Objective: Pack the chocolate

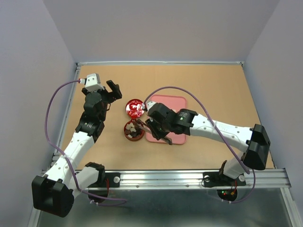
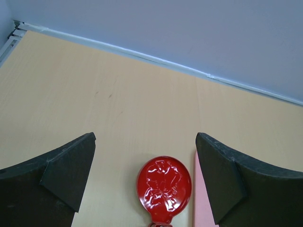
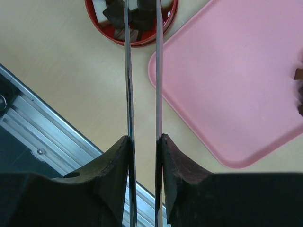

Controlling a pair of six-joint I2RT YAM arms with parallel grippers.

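1. Claws first: left claw [image 2: 146, 137] has its jaws wide apart with nothing between them and hangs over bare table [image 2: 94, 94].
2. red lid [image 2: 164, 189] lies flat on the table under and between the left claw's fingers in the wrist view. From above it sits just right of that claw, not touching it.
3. red tin [image 3: 163, 29] stands open straight ahead of the right claw, under the tool's far end and nearer the arm bases than the lid.
4. chocolate [image 3: 113, 14]: dark and cream pieces are piled inside the tin, ahead of the right claw. A few more brown bits sit on the tray far to that claw's right, cut off by the frame edge.
5. metal tweezers [image 3: 128, 94]: two thin blades run forward from the right claw, tips over the tin. Cannot tell if the tips hold a piece.
6. right claw [image 3: 144, 156]: fingers are clamped on the tweezers' middle.
7. pink tray [image 3: 227, 85] lies flat, just right of the right claw and beside the tin.
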